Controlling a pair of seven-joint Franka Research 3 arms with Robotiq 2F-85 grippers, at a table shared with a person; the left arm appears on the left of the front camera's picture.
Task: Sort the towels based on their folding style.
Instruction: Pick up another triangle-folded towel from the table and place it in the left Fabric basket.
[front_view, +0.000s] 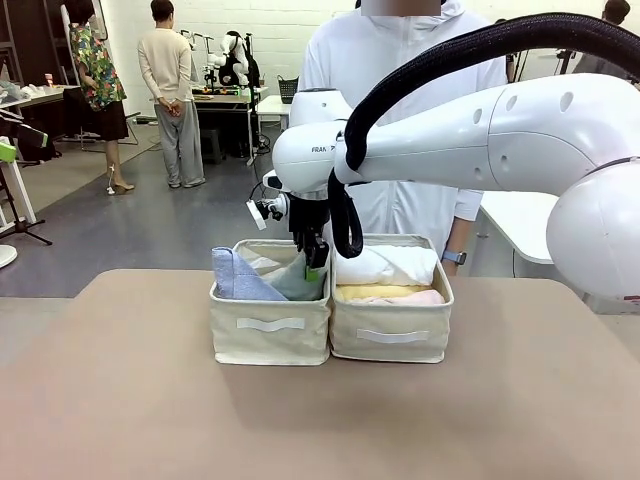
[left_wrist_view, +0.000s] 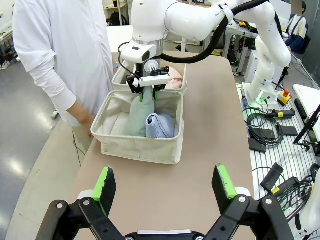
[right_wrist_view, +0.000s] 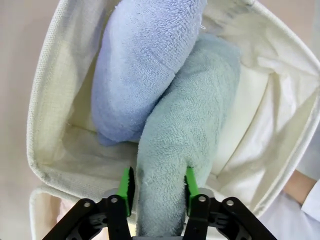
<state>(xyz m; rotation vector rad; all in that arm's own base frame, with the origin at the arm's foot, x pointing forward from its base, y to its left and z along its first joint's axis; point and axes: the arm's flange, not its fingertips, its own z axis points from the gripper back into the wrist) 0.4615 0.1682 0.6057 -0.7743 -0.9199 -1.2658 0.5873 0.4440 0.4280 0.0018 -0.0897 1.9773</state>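
Now, from the front, the right arm reaches across the middle and its end effector (front_view: 313, 252) hangs down into the left bin (front_view: 270, 340), fingers low astride the end of a teal-green towel beside a light blue towel (front_view: 236, 276), which looks like a drop-off among the rolled pieces. Next door, touching it, the right bin (front_view: 392, 338) holds the flat-folded towels: a white towel (front_view: 386, 265) on top, a yellow towel (front_view: 378, 292) and a pink towel (front_view: 420, 297) under it, so the sorting seems nearly complete. A person (front_view: 400, 130) stands just behind the bins. Over to the left wrist camera: the left end effector (left_wrist_view: 166, 184) hovers spread wide and empty above the bare worktop (left_wrist_view: 210, 125), well clear of the bins, probably parked out of the way. Down the right wrist camera, the green pads (right_wrist_view: 126, 186) sit on either side of the teal-green towel's end, touching or nearly so; whether they pinch it or are letting go, I cannot tell. The towel leans against the blue one inside the bin.
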